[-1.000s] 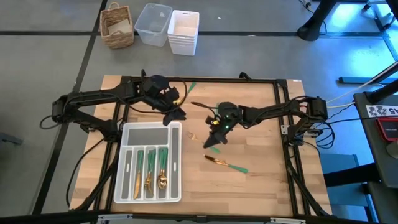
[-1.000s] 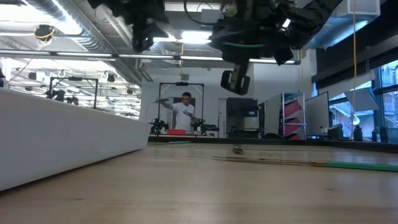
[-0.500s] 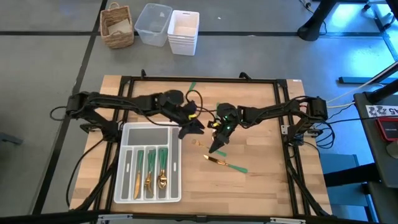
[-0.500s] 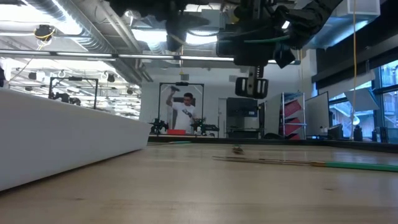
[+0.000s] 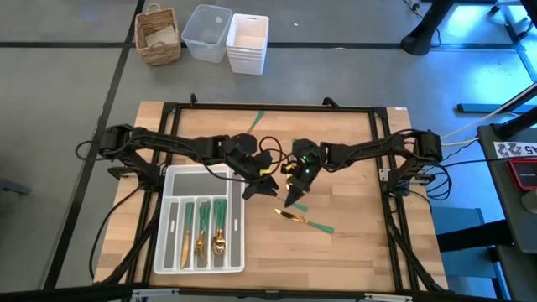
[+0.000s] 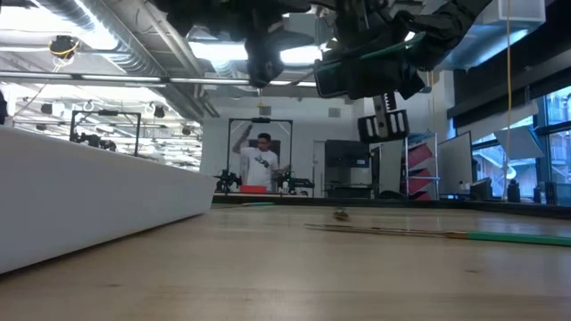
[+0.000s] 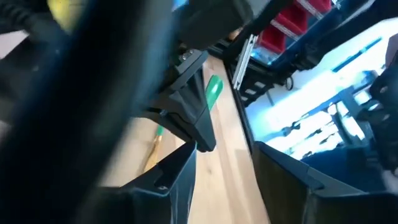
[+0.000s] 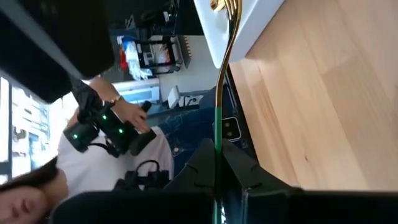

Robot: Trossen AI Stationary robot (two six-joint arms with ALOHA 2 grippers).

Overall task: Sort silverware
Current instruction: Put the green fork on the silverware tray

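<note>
reaching in from the left, the left gripper [image 5: 267,186] has shifted a short way across over the last second, so it now sits just beside the right gripper [image 5: 294,195] near the middle of the table [image 5: 361,243], above the tray's right rim. its fingers stand wide apart with nothing between them, and in the left wrist view they frame the other arm's clamped piece, its green handle tip showing. that reads as a handover being set up: the left arm looks placed to take the piece and carry it to the tray.

the white tray [image 5: 172,180] lies front left, with several gold-and-green pieces [image 5: 202,228] already lying in its long slots, so the sorting is well under way. the right gripper is closed on one utensil [image 8: 217,93], whose gold stem and green handle run straight out between its fingers. two more loose pieces lie on the wood right of the tray, and a green handle [image 5: 258,117] shows near the far edge.

the two arms are crowded together here, so a clash of fingers is the main risk. a basket [image 5: 158,33] and plastic bins [image 5: 226,35] sit on the floor beyond, clear of the work, and a person [image 6: 263,162] stands far off in the room.
</note>
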